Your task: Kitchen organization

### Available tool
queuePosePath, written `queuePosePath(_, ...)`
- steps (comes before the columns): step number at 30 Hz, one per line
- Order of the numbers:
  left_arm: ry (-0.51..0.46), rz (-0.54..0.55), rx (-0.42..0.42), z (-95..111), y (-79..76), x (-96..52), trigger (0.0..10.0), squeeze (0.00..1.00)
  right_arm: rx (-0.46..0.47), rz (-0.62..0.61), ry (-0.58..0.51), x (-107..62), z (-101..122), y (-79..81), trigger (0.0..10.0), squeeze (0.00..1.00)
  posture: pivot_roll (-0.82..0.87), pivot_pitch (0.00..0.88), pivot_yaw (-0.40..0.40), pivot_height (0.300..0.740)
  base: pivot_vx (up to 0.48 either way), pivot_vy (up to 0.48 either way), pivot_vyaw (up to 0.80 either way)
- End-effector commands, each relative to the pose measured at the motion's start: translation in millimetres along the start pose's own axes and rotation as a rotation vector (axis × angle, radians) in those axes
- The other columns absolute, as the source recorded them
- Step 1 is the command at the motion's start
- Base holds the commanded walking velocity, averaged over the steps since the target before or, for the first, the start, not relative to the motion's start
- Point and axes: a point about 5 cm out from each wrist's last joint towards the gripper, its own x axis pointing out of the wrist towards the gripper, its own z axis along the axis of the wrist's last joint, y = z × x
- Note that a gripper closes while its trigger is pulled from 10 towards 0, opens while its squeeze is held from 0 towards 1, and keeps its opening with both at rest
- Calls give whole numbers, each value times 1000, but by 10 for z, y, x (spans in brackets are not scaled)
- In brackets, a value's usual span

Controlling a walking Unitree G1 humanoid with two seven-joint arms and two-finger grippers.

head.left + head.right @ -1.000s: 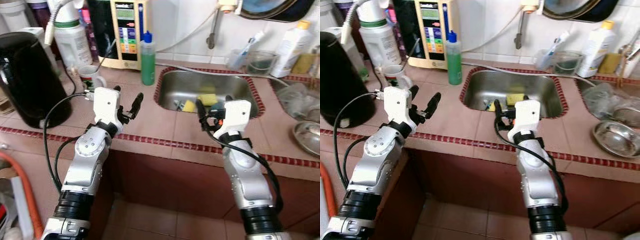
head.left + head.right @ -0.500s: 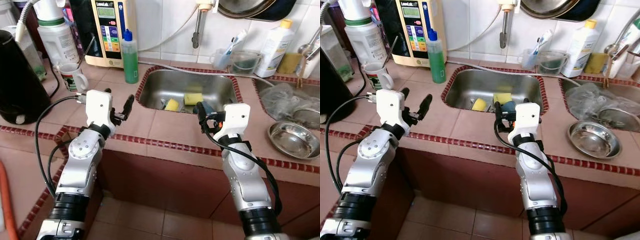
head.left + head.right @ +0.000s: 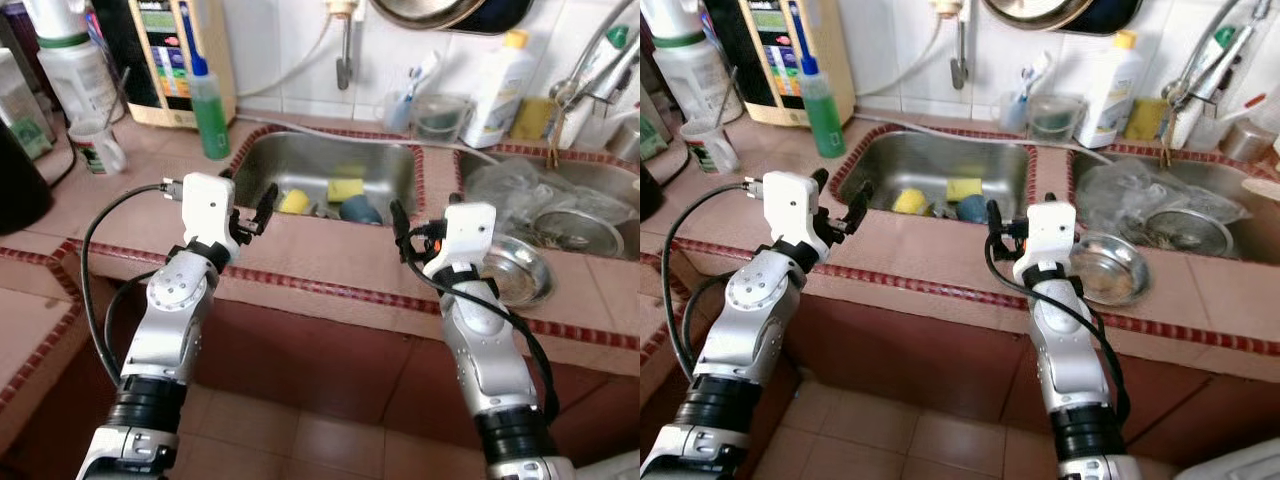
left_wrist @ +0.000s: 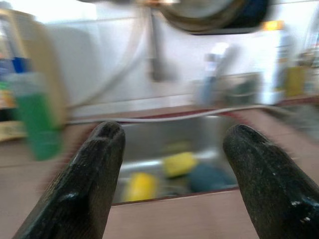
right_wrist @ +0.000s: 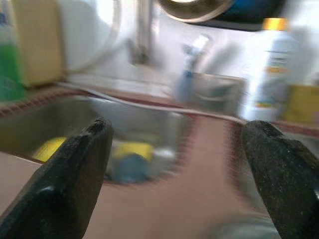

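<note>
Here both grippers hover over the tiled counter's front strip (image 3: 330, 262), holding nothing. The left gripper (image 3: 252, 205) sits near the front left corner of the steel sink (image 3: 300, 160), its fingers (image 4: 84, 184) spread wide. The right gripper (image 3: 420, 222), also spread, hangs above the counter between the sink's right rim and a round steel bowl (image 3: 520, 270) that rests close to the counter's red-trimmed front edge.

In the basin lie two yellow sponges (image 3: 346, 188) and a dark blue round object (image 3: 358, 209), grouped toward the middle and front. A green soap bottle (image 3: 210, 105) stands just beside the sink's back left corner, with a mug (image 3: 98, 146) farther left. Behind the sink, against the wall, are a clear container (image 3: 437, 115) with a toothbrush beside it and a white bottle with a yellow cap (image 3: 495, 75). A second basin (image 3: 560, 205) to the right holds crumpled clear plastic and a steel strainer. Bare counter between the two grippers leaves them well apart.
</note>
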Motion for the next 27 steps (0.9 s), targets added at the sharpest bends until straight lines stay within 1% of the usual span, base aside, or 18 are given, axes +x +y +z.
queuePosePath(1,-11,-11,24,37,26,15,10000,0,1,-1,-22,11,32,9,10000,0,-40,0,23,740,0,-480,0)
queuePosePath(4,-7,-17,34,30,19,26,10000,0,-4,0,-23,25,39,-1,10000,0,-41,0,21,740,0,-410,0)
queuePosePath(6,1,-21,45,20,12,36,10000,0,-9,0,-26,37,47,-12,10000,0,-40,0,19,740,0,0,0)
queuePosePath(9,10,-29,18,-7,-3,56,10000,0,-18,-9,-32,75,61,-47,10000,0,-41,0,19,740,0,0,0)
queuePosePath(27,10,-29,18,-7,-3,56,10000,0,-18,-9,-32,75,61,-47,10000,0,-41,0,19,740,0,0,0)
